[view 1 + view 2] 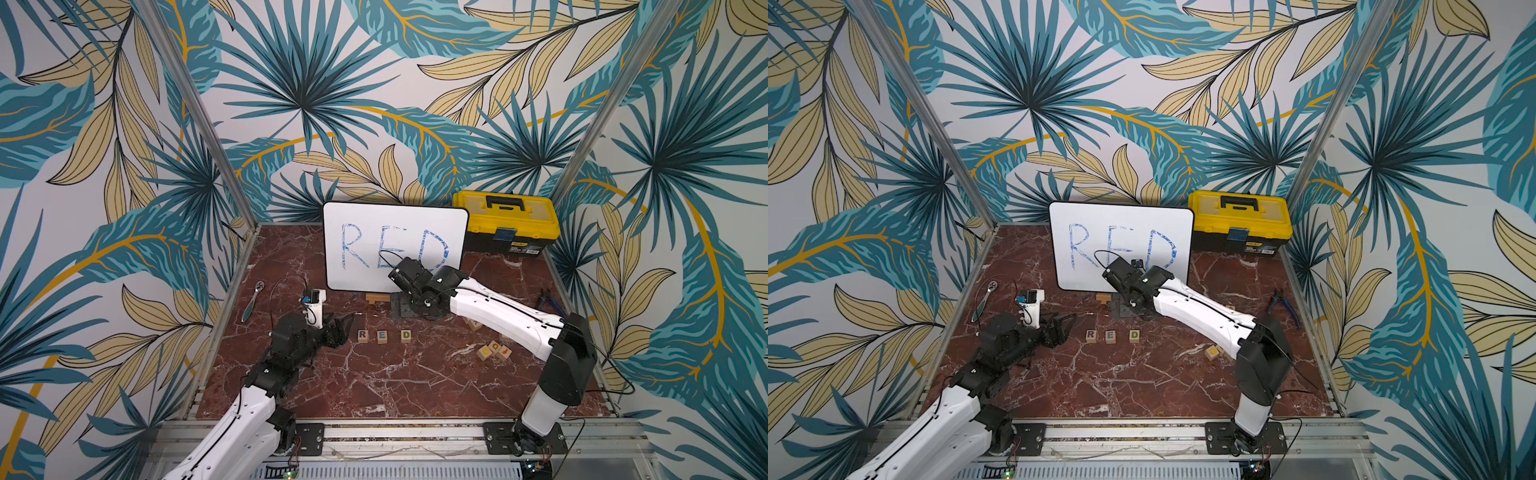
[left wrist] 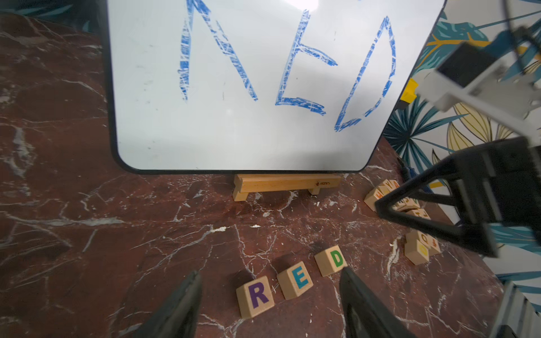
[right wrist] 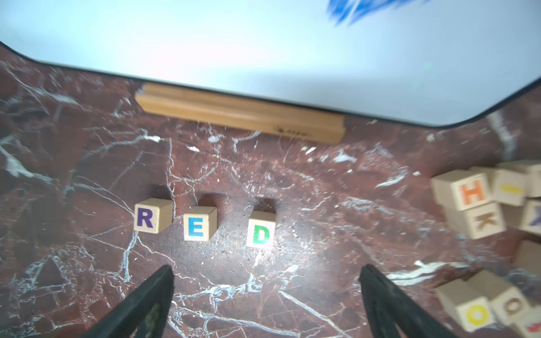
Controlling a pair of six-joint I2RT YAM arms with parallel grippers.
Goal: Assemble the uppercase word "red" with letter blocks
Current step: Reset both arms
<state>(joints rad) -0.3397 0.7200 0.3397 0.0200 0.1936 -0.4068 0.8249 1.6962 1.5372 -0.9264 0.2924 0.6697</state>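
Word RED: three small pale wooden letter cubes (image 3: pixel 196 225), purple R, blue E, green D, in a spaced row on the red marble tabletop (image 3: pixel 263 181) before the white board (image 3: pixel 263 58). Tools: black left gripper (image 2: pixel 269 273), black right gripper (image 3: pixel 265 272), jaws apart, empty. Spare wooden cubes (image 3: pixel 474 193) blurred, partly cropped.

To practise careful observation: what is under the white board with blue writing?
A pale wooden stand sits under the white rounded board, resting on the red marble tabletop. The tabletop behind the board is hidden.
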